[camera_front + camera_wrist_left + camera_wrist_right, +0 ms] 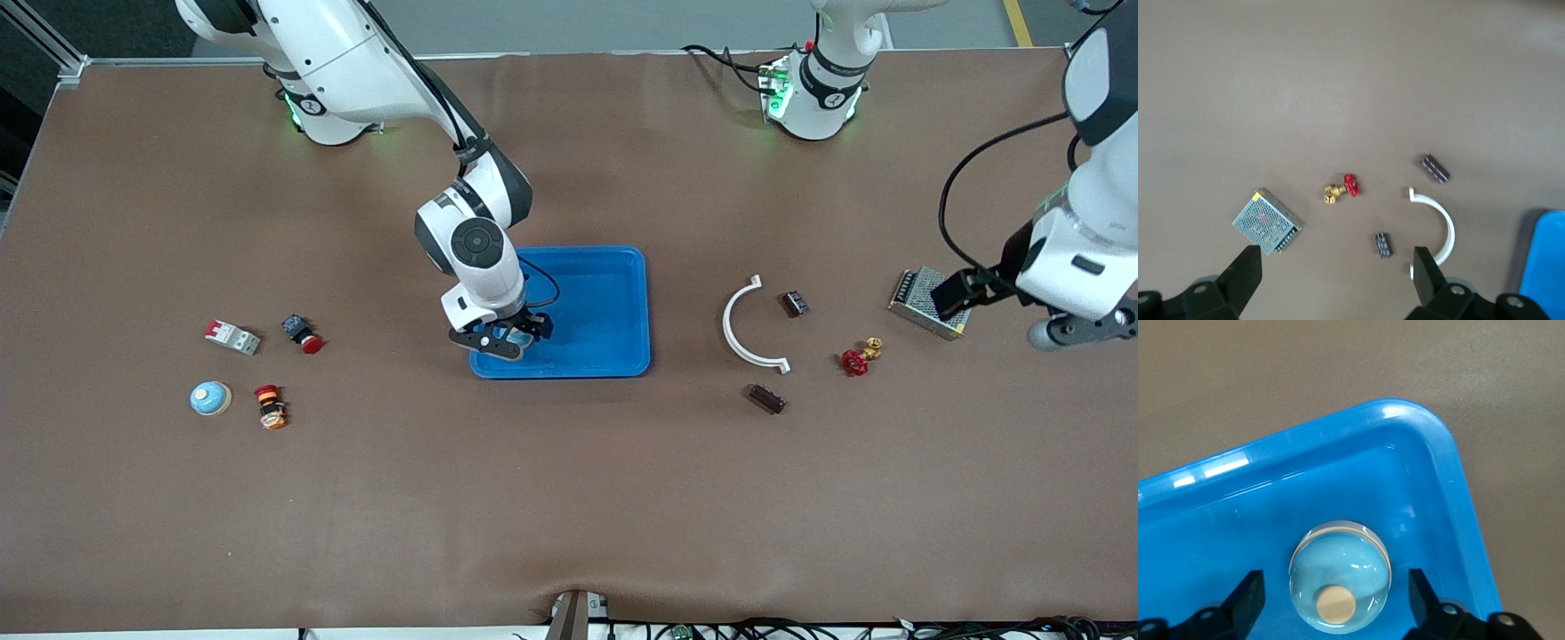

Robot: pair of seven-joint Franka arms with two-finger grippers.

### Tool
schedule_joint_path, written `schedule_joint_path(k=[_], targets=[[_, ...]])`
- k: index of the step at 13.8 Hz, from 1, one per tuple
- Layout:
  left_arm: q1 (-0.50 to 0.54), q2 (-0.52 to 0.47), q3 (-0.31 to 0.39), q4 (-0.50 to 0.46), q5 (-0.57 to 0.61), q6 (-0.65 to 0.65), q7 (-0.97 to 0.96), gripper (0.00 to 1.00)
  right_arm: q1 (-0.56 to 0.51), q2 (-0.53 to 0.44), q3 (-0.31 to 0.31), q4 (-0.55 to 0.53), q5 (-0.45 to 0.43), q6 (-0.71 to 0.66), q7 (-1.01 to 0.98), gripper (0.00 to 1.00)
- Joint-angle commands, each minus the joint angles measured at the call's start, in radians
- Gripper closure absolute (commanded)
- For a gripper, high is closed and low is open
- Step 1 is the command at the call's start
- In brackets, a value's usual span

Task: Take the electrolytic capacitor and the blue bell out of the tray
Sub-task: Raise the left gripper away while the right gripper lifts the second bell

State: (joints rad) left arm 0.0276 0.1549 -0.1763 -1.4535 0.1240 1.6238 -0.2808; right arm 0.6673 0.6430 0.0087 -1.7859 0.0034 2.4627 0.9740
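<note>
Between my right gripper's (pixel 1331 603) spread fingers, in the tray (pixel 613 293) corner nearest the front camera at the right arm's end, sits the blue bell (pixel 1340 577); the jaws flank its dome without visibly touching it, so nothing is held. I judge this the grasp step for the bell, and the next move calls for closing evenly on its rim, then lifting clear of the tray wall; no capacitor shows in the tray. Over the metal power supply (pixel 1267 221) my left gripper (pixel 1338 273) moves wide open and empty, and I can read no writing anywhere.
</note>
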Motion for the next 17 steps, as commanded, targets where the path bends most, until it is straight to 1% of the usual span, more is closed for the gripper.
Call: schedule_joint_path(k=[1, 2, 3, 4, 5, 6, 7, 11, 14, 17], targets=[[-0.037, -0.086, 0.084, -0.082, -0.056, -0.018, 0.119, 0.0, 0.015, 0.021, -0.013, 0.022, -0.031, -0.002, 0.031, 0.25], [-0.049, -0.093, 0.106, -0.088, -0.073, -0.034, 0.135, 0.0, 0.012, 0.021, -0.013, 0.022, -0.043, -0.002, 0.031, 0.38], [-0.054, -0.107, 0.13, -0.093, -0.098, -0.042, 0.141, 0.0, 0.009, 0.021, -0.013, 0.023, -0.043, -0.002, 0.031, 0.46], [-0.067, -0.121, 0.147, -0.111, -0.115, -0.042, 0.152, 0.0, 0.008, 0.021, -0.013, 0.026, -0.043, -0.002, 0.031, 0.51], [-0.078, -0.13, 0.159, -0.119, -0.116, -0.042, 0.16, 0.0, 0.005, 0.021, -0.013, 0.029, -0.043, -0.002, 0.032, 0.62], [-0.083, -0.135, 0.161, -0.123, -0.116, -0.042, 0.16, 0.0, 0.003, 0.021, -0.013, 0.031, -0.043, -0.002, 0.031, 0.89], [-0.083, -0.135, 0.162, -0.123, -0.116, -0.042, 0.161, 0.0, 0.001, 0.02, -0.013, 0.034, -0.039, -0.004, 0.037, 1.0], [-0.077, -0.147, 0.159, -0.119, -0.116, -0.051, 0.16, 0.0, -0.005, 0.006, -0.013, 0.046, -0.033, -0.027, 0.043, 1.0], [-0.075, -0.147, 0.156, -0.11, -0.118, -0.05, 0.16, 0.0, -0.041, -0.032, -0.012, 0.098, -0.037, -0.178, -0.023, 1.0], [-0.074, -0.15, 0.155, -0.11, -0.118, -0.059, 0.163, 0.0, -0.113, -0.086, -0.01, 0.105, -0.028, -0.261, -0.167, 1.0]])
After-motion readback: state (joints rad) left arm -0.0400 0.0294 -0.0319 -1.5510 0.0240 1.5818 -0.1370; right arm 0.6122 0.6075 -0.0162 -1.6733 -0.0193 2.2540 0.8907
